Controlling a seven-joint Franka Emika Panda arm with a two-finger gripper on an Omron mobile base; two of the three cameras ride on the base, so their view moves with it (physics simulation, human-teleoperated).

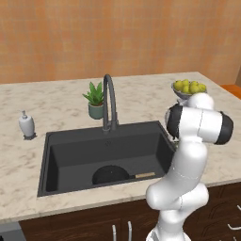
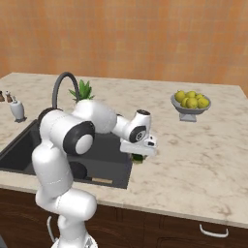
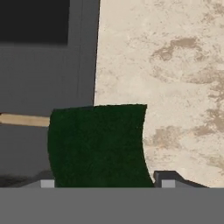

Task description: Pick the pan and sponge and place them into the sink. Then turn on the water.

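The black pan (image 1: 110, 175) lies in the dark grey sink (image 1: 94, 150), its wooden handle (image 1: 145, 175) pointing right. In the right base view my gripper (image 2: 139, 154) is above the counter at the sink's (image 2: 19, 145) right rim, with the sponge (image 2: 139, 158) showing beneath it. Seen from the hand, the sponge's dark green face (image 3: 98, 144) spans the gap of the gripper (image 3: 105, 183), and both fingertips (image 3: 168, 179) press against its sides. The pan handle (image 3: 24, 119) and the sink's wall (image 3: 43, 65) lie to the left. No water falls from the arched faucet (image 1: 109, 101).
A potted plant (image 1: 95, 101) stands behind the faucet and a soap dispenser (image 1: 27, 125) left of the sink. A bowl of yellow-green fruit (image 2: 191, 104) sits at the back right. Marble counter (image 2: 193, 164) spreads to the right of the gripper.
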